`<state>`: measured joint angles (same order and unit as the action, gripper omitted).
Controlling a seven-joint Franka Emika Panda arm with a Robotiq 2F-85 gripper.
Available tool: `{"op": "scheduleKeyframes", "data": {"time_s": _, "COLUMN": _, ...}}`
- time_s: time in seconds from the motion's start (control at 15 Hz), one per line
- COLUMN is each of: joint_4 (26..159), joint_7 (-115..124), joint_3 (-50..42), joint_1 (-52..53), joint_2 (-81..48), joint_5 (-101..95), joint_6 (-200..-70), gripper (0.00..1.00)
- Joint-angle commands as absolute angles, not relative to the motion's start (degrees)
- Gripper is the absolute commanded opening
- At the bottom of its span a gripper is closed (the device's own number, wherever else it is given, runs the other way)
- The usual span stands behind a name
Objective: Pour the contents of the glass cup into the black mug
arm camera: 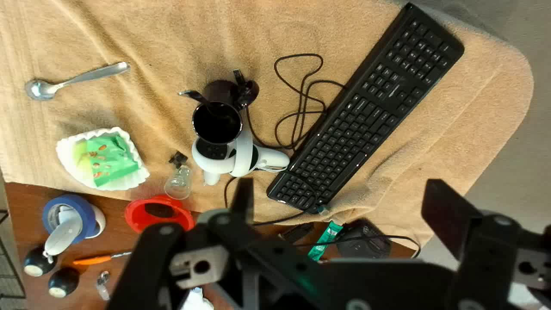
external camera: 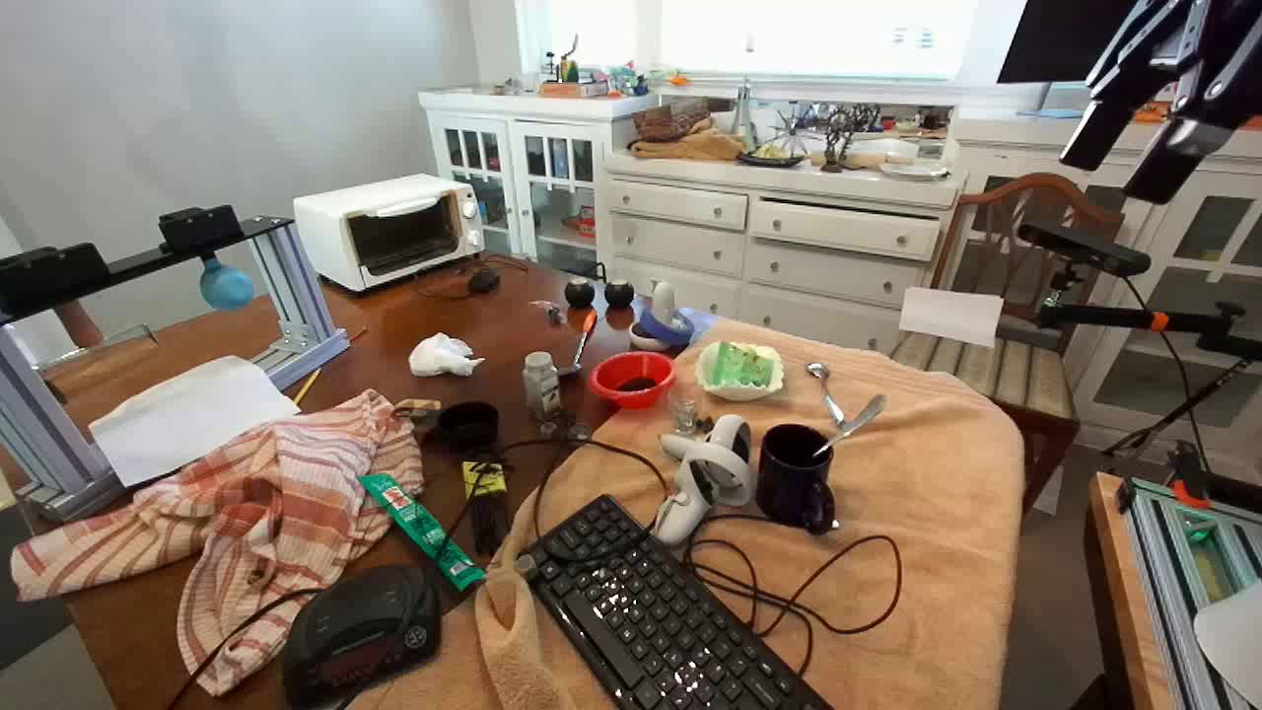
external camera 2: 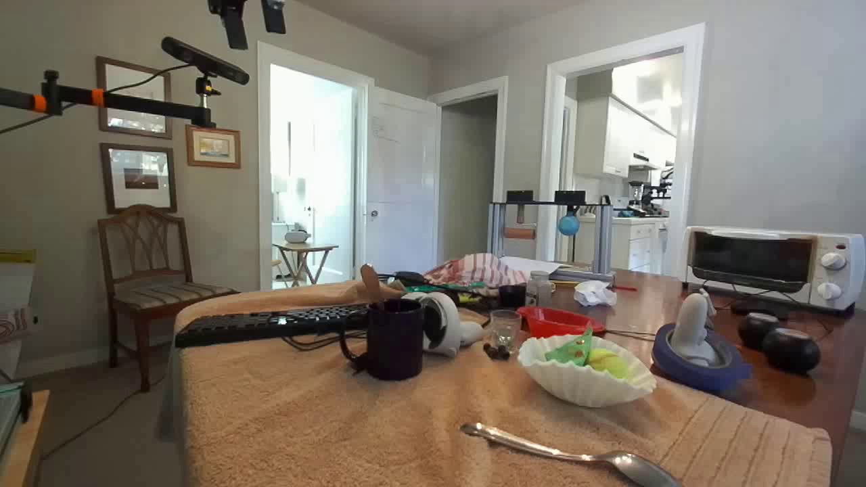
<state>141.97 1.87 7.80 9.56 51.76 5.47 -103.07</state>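
The black mug (external camera: 789, 483) stands upright on the tan towel, with a spoon (external camera: 856, 420) leaning out of it. The mug also shows in an exterior view (external camera 2: 396, 346) and in the wrist view (arm camera: 217, 125). The glass cup (external camera: 684, 414) is small and clear and stands upright near the red bowl; it also shows in an exterior view (external camera 2: 505, 327) and in the wrist view (arm camera: 177, 184). Small dark pieces (external camera 2: 496, 352) lie at its base; I cannot tell what is inside it. My gripper (arm camera: 338, 187) is open and empty, high above the table.
A white controller (external camera: 705, 478) lies between mug and glass cup. A black keyboard (external camera: 651, 611) and its cable lie nearby. A red bowl (external camera: 633, 380), a white fluted bowl (external camera: 741, 380) and a loose spoon (external camera: 826, 391) are close. A camera arm (external camera 2: 149, 107) stands beside the table.
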Motion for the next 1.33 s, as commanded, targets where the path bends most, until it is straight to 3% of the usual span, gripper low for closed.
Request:
{"op": "scheduleKeyframes", "data": {"time_s": 0.0, "joint_4": 141.85, "joint_7": 1.7, "joint_3": 7.99, "joint_1": 9.25, "joint_2": 51.73, "joint_5": 5.66, "joint_6": -102.96, "gripper": 1.0}}
{"op": "scheduleKeyframes", "data": {"time_s": 0.53, "joint_4": 141.85, "joint_7": 1.7, "joint_3": 7.99, "joint_1": 9.25, "joint_2": 51.73, "joint_5": 5.66, "joint_6": -102.96, "gripper": 1.0}}
{"op": "scheduleKeyframes", "data": {"time_s": 1.27, "joint_4": 152.73, "joint_7": 7.88, "joint_3": 2.53, "joint_1": -6.82, "joint_2": 48.89, "joint_5": -9.71, "joint_6": -114.65, "gripper": 1.0}}
